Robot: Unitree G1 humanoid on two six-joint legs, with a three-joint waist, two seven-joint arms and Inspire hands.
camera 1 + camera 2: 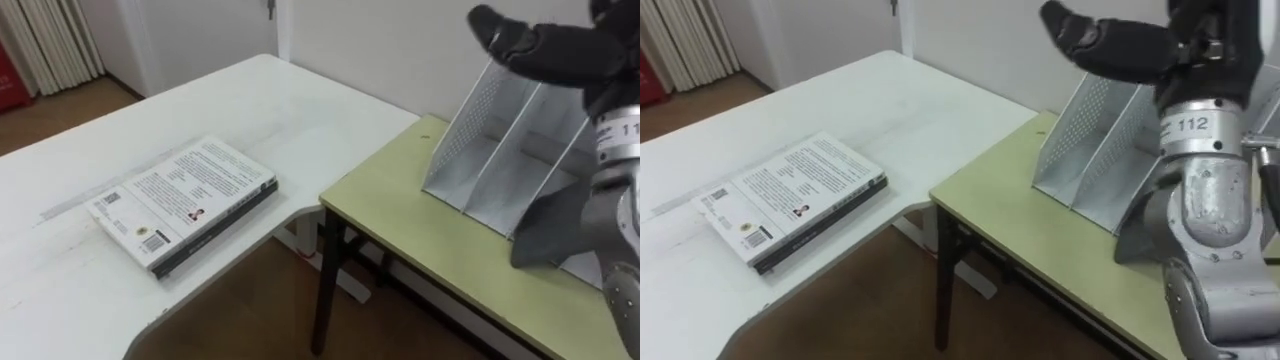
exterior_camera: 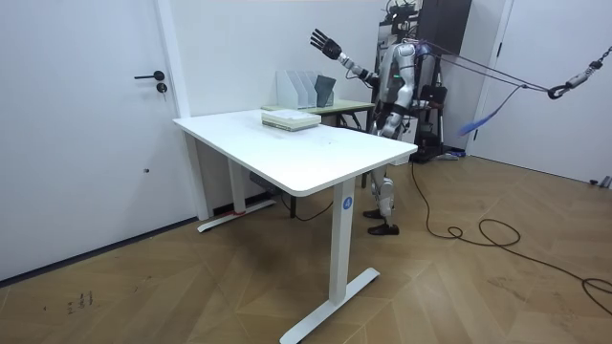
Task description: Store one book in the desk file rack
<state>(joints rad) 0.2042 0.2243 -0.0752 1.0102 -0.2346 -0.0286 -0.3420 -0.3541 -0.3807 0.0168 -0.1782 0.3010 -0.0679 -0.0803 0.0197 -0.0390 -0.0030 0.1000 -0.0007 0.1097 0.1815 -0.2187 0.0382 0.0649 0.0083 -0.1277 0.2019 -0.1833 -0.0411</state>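
1 book stack [image 1: 185, 200], table [image 1: 250, 100] | room view: right hand [image 2: 325, 42] spread above rack [image 2: 296, 88]

Book [image 1: 185, 200] on left table [image 1: 250, 100], file rack [image 1: 478, 135] on right desk [image 1: 385, 205]

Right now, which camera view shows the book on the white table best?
The left eye view: the book lies whole and close, its cover facing up. The right eye view shows nearly the same; the room view shows it small, edge-on.

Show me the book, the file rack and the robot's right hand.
book [image 1: 185, 197], left eye view, middle of its cover.
file rack [image 1: 468, 125], left eye view, perforated side panel.
right hand [image 1: 545, 50], left eye view, its middle.
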